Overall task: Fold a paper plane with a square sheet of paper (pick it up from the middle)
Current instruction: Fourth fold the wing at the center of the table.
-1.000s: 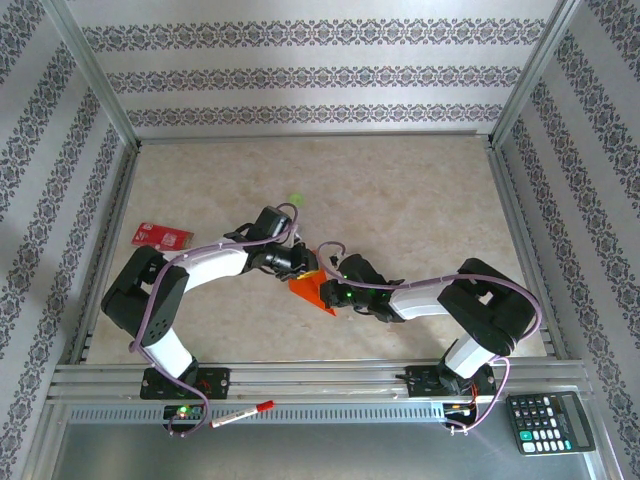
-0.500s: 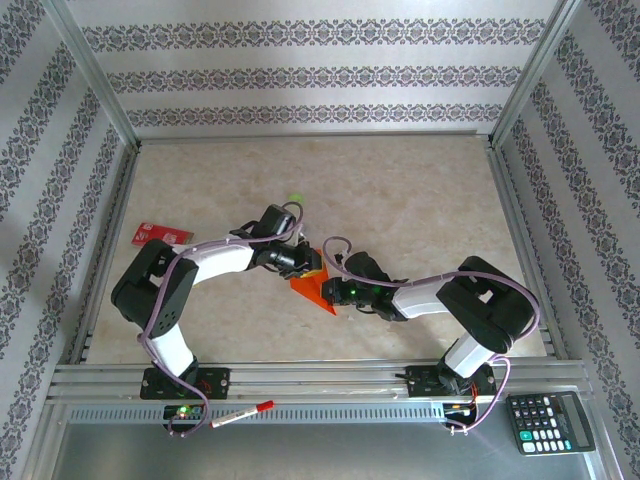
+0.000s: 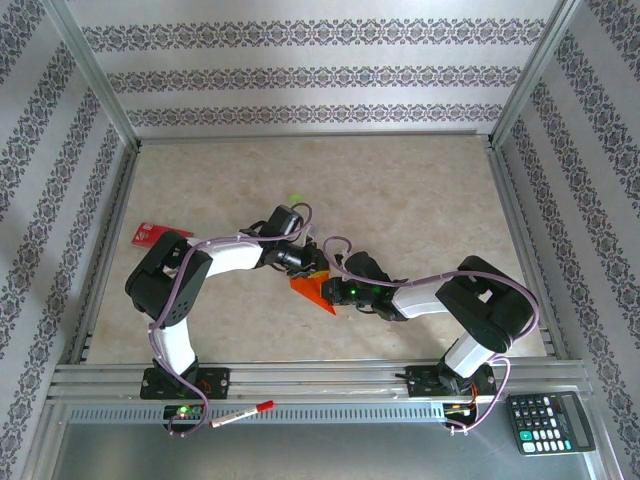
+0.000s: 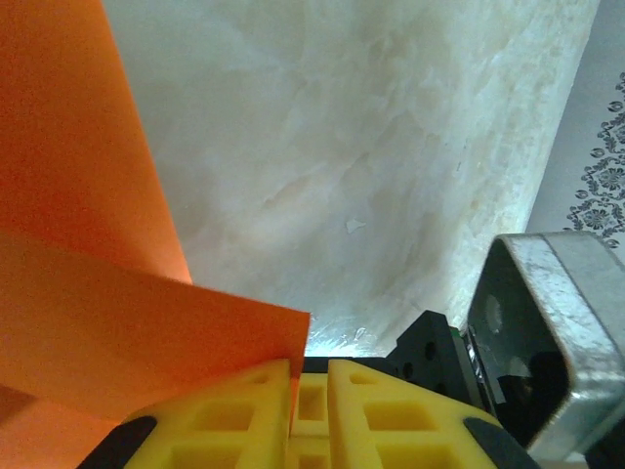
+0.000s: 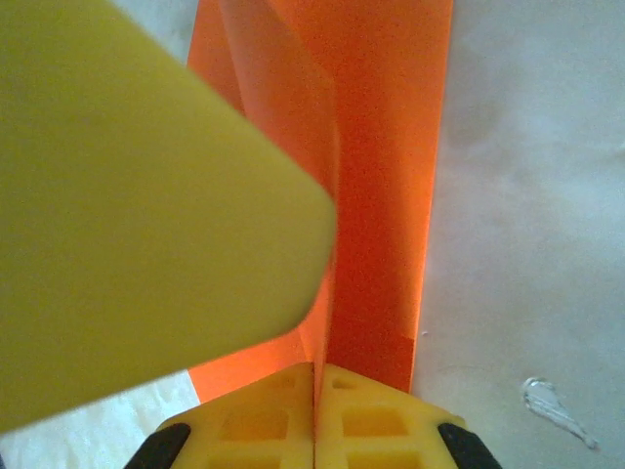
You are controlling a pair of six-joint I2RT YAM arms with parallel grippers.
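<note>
Square sheet of paper (image 3: 312, 291): bright orange, plain, no print, folded narrower than a square. From above, a slim wedge, broad at its far-left end and tapering to a point toward the near edge of the worktop (image 3: 420, 190). About midway between the left and right edges, somewhat closer to the near edge than the far one, right between the two grippers. Hard to tell from above whether lying on the worktop or held just clear of it.

Left gripper (image 3: 304, 263) at the wedge's far end. In the left wrist view, yellow fingers (image 4: 234, 405) nearly together, clamped on the corner of one orange flap, with a second layer rising behind it at a steeper angle and a bright glow along the edge.

Right gripper (image 3: 329, 282) at the wedge's right side. In the right wrist view, fingers (image 5: 376, 415) pressed shut, the standing centre fold running straight down into the seam between them, flat orange panels on either side, sharp long creases. Blurred yellow shape (image 5: 127, 215) close to the lens, probably a finger of the other gripper.

Red card (image 3: 148, 233) near the left edge, partly under the left arm. Green spot (image 3: 295, 198) beyond the grippers. Calculator (image 3: 548, 421) off the near right corner.
</note>
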